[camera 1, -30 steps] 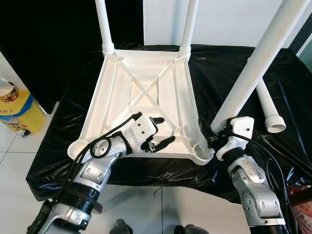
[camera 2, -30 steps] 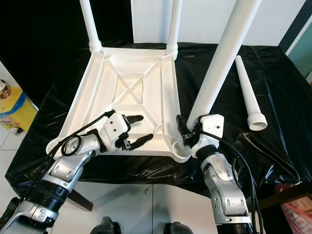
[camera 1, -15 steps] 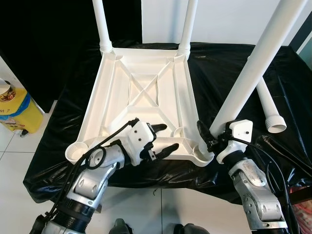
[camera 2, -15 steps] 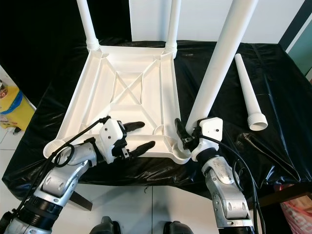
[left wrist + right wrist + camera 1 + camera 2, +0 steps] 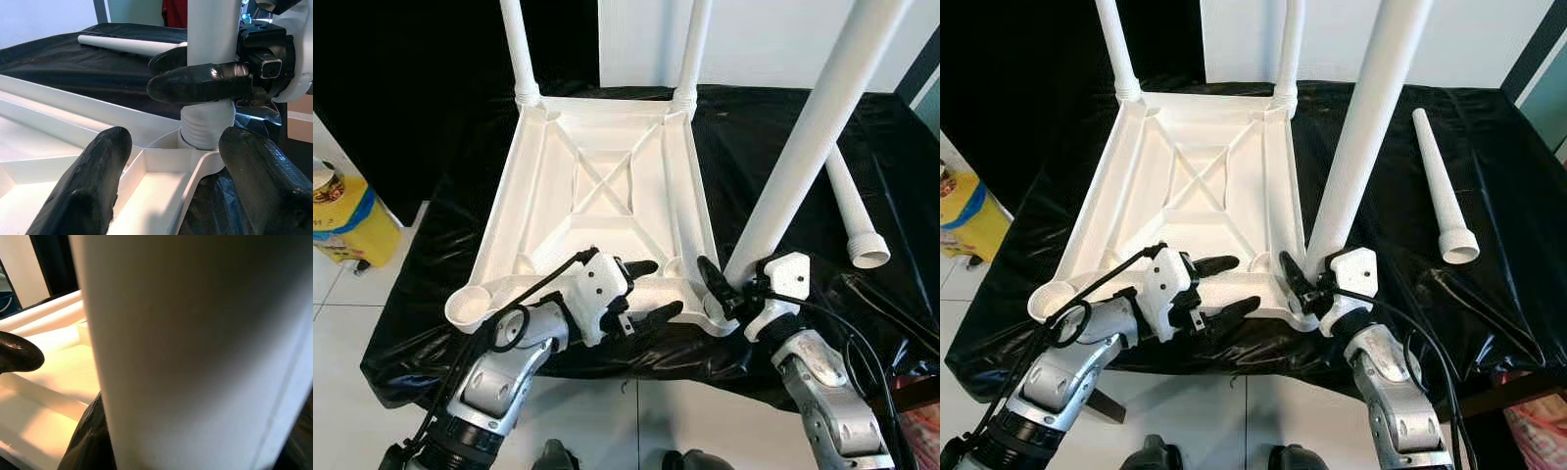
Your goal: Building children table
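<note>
From where I stand, the step in hand looks like fitting the third leg (image 5: 813,137) into the near corner socket (image 5: 203,147) at about 5 o'clock of the upturned tabletop (image 5: 607,186). The right gripper (image 5: 732,292) is clamped around the bottom of this leg, just above its ribbed end, which sits at the mouth of the socket. The left gripper (image 5: 641,294) is at about 6 o'clock, its fingers (image 5: 90,181) spread apart over the near edge of the tabletop, gripping nothing.

I judge the next move must press or turn the leg fully down, while the left gripper steadies the edge; the leg leans a little, so it should first come upright.

The tabletop is white plastic with crossed ribs, lying underside up on a black cloth (image 5: 754,147). Two legs (image 5: 519,49) already stand at the far corners, near 12 o'clock. The socket at 7 o'clock is empty. The fourth leg (image 5: 852,215) lies on the cloth at 3 o'clock.
</note>
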### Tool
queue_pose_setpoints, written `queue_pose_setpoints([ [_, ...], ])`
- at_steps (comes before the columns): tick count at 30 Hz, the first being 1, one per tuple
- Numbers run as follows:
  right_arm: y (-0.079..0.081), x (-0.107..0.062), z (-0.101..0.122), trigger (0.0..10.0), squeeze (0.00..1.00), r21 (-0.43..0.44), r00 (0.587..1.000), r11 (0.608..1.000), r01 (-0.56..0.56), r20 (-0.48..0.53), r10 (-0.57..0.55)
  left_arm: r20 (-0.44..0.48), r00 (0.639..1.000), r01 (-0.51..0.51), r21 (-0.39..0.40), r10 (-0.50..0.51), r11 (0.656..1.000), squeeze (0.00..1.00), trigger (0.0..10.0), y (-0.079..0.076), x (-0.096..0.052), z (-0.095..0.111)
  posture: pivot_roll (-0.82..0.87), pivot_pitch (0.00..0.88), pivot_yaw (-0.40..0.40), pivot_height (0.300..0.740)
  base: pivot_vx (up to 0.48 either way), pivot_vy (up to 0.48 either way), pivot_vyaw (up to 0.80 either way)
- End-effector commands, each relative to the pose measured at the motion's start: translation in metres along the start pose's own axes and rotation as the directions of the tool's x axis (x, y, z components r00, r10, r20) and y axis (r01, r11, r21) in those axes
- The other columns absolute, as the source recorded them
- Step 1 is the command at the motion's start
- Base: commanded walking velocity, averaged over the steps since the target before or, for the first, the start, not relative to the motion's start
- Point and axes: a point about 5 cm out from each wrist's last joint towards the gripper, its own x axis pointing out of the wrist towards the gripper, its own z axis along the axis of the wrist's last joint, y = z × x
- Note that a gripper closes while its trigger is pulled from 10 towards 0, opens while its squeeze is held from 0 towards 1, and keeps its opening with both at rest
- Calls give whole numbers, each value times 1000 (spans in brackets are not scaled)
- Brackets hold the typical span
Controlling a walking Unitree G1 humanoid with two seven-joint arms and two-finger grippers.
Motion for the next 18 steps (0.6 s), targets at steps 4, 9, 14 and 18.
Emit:
queue_pose_setpoints([
  [4, -2, -7, -16, 10000, 0, -8, 998, 1000, -12, -68, 11, -8, 1000, 12, -25, -12, 1000, 0, 10000, -5, -1, 0, 14, 107, -62, 740, 0, 0, 0],
  [9, -4, -8, -20, 10000, 0, -26, 996, 999, -29, -80, 27, -12, 1000, 6, -27, -7, 1000, 0, 10000, -5, -1, 0, 16, 105, -62, 740, 0, 0, 0],
  [14, -4, -8, -23, 10000, 0, -33, 995, 999, -43, -86, 40, -16, 1000, 2, -27, -2, 1000, 0, 10000, -5, -2, 1, 23, 101, -59, 740, 0, 0, 0],
  [18, -5, -7, -26, 10000, 0, -51, 994, 997, -65, -88, 60, -19, 1000, 0, -26, -1, 1000, 0, 10000, -4, -3, 2, 34, 93, -59, 740, 0, 0, 0],
])
